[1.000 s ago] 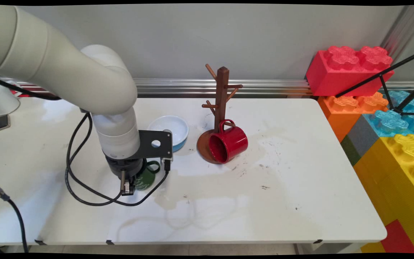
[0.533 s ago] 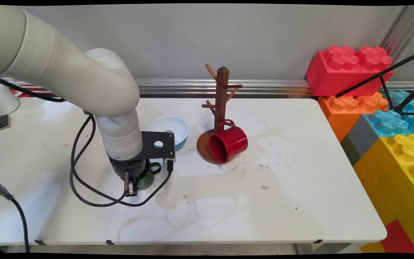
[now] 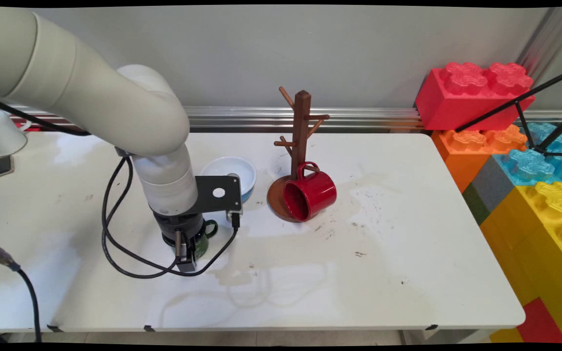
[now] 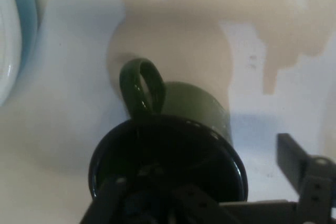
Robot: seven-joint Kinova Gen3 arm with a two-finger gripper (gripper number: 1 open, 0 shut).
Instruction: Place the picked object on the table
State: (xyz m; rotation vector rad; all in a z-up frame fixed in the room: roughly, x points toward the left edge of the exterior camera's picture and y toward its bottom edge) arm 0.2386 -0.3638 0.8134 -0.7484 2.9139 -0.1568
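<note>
A dark green mug (image 3: 203, 243) stands upright on the white table (image 3: 383, 253), left of centre, with its handle (image 4: 142, 85) pointing toward the bowl. My gripper (image 3: 189, 254) hangs straight down over the mug and is open. In the hand view the gripper (image 4: 205, 174) straddles the mug (image 4: 197, 103): one finger sits inside the dark opening, and the other finger (image 4: 294, 161) stands outside the wall with a gap to it. My arm hides most of the mug in the main view.
A blue and white bowl (image 3: 236, 171) sits just behind the gripper. To the right stands a brown mug tree (image 3: 301, 136) with a red mug (image 3: 310, 195) hanging by its handle from a low peg. Black cables (image 3: 115, 253) loop on the table. Large toy bricks (image 3: 476, 92) stand beyond the right edge.
My gripper has shifted slightly right, closing in over the green mug. The mug, the bowl and the red mug have stayed put.
</note>
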